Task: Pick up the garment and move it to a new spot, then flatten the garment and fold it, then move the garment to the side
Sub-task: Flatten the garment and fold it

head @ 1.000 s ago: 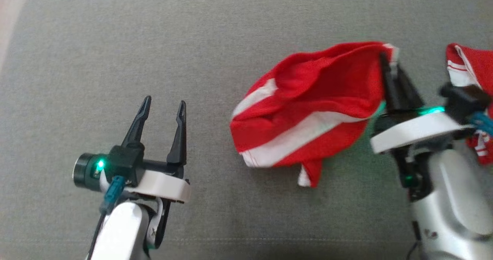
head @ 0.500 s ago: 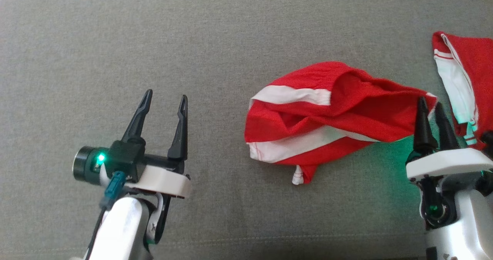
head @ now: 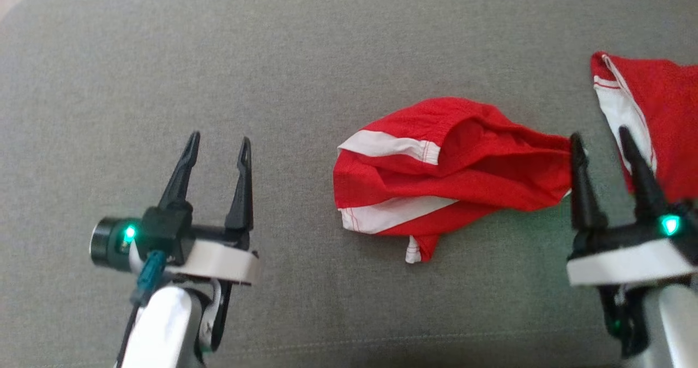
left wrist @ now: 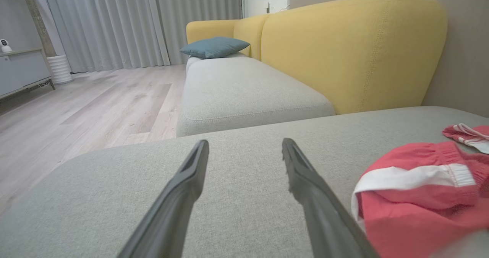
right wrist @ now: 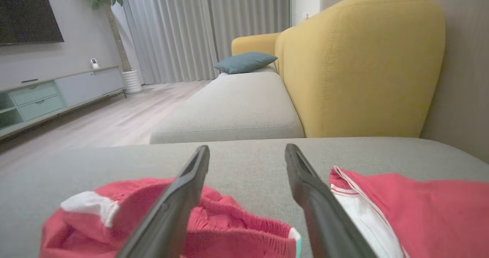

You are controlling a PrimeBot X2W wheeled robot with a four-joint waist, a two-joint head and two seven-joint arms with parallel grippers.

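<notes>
The right gripper (head: 599,136) stands wide open and holds nothing; between its two long dark fingers there is grey upholstery and, low in the right wrist view, a strip of the shorts' gathered edge. Its left finger lies along the right end of the red shorts (head: 463,166); whether it touches the cloth cannot be told. The left gripper (head: 219,137) is likewise spread wide and empty, poised over bare cushion well apart from the shorts. The fingers are matt black, tapering to narrow points, and mounted on a white wrist ring with a green indicator lit. The shorts lie crumpled right of centre on the sofa seat (head: 272,57), bunched into a rough oval with a gathered elastic waistband, broad white stripes and white-stitched hems; the cloth is a thin knit with soft folds. A second red garment (head: 665,117), with a white panel and white piping, lies just beyond the right gripper's right finger. The seat is a coarse-woven grey fabric; the backrest (right wrist: 363,59) is a rounded yellow textile.
</notes>
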